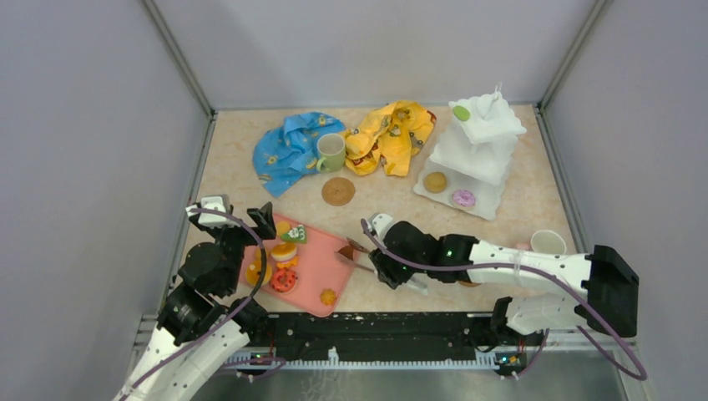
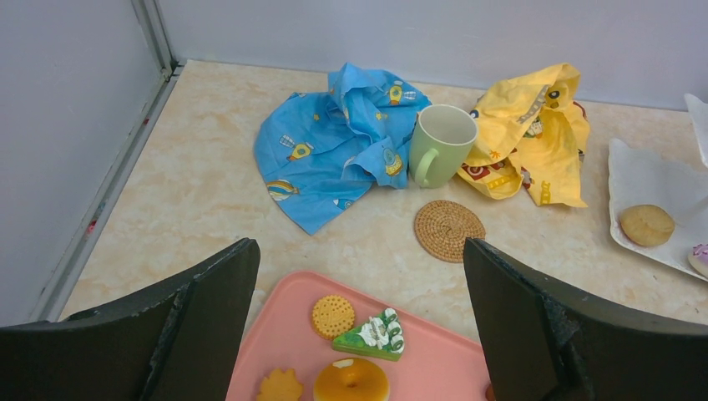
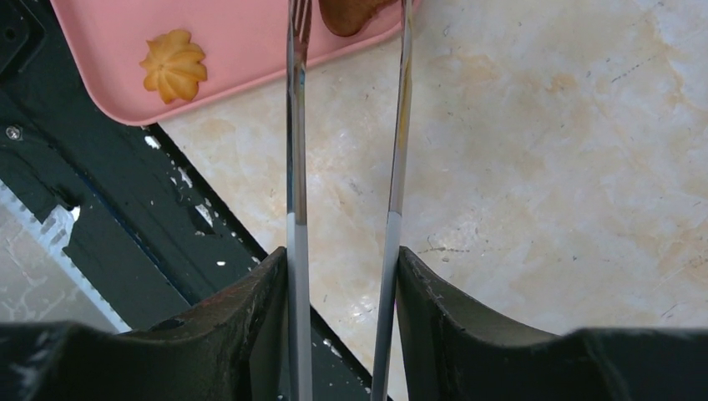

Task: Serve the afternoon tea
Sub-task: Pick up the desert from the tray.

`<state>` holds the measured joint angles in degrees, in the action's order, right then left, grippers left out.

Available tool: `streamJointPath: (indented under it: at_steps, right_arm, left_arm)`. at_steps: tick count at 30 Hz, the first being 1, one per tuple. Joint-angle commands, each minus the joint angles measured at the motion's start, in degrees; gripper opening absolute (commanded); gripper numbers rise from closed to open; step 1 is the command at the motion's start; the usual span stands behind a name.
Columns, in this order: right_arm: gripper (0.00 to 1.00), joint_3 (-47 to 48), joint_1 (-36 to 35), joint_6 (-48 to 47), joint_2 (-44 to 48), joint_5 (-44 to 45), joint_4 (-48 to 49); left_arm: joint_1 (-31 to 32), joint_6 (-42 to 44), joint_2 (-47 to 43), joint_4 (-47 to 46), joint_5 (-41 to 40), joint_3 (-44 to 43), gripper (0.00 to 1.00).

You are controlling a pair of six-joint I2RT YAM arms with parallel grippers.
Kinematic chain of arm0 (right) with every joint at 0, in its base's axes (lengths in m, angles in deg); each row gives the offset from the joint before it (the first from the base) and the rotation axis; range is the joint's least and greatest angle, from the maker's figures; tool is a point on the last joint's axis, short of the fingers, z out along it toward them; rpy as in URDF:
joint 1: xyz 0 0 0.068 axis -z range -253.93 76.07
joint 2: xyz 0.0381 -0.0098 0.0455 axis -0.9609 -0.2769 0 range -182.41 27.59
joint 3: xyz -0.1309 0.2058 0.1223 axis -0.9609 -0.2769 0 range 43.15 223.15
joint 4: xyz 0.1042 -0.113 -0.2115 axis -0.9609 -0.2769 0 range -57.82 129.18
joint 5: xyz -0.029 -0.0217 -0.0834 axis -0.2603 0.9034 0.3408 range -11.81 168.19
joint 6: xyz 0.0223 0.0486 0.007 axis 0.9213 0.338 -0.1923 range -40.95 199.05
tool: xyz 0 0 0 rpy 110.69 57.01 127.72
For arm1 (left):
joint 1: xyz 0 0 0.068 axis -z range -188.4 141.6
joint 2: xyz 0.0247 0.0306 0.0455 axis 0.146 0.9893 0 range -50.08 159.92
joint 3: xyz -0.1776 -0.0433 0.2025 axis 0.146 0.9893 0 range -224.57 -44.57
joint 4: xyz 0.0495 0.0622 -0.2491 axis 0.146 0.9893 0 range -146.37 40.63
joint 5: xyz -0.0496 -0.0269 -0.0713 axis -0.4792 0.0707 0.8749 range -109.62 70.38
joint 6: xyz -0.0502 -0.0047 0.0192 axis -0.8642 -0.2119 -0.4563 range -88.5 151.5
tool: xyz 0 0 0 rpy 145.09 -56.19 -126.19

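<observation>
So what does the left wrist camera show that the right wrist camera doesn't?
Only the left wrist view: the pale green mug, a round brown coaster, the blue cloth and the yellow cloth, framed by the open left gripper. Only the right wrist view: the right gripper part open around metal tongs, a brown pastry between their arms, and the black base rail. Both: the pink tray and the marbled tabletop.

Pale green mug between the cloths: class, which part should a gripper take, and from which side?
Probably the near rim of the pale green mug, from above: it stands upright and open, while the blue cloth and yellow cloth crowd its flanks.
</observation>
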<state>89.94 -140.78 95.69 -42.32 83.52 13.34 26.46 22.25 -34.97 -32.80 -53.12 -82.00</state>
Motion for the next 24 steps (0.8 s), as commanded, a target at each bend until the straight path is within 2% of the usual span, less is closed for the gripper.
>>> streamJointPath:
  at_steps: [1, 15, 24]
  right_arm:
    - [0.45, 2.71, -1.47, 0.67, -0.84, 0.14, 0.41]
    - [0.47, 6.82, -3.98, -0.37, -4.31, 2.87, -2.37]
    - [0.42, 6.72, -4.42, -1.14, -4.87, 2.81, -1.8]
  left_arm:
    - [-0.19, 0.51, 0.0, -2.4, 0.36, -0.06, 0.99]
    - [-0.18, 0.51, -0.08, -2.39, 0.36, -0.09, 0.99]
    - [-0.16, 0.44, -0.17, -2.31, 0.36, -0.05, 0.99]
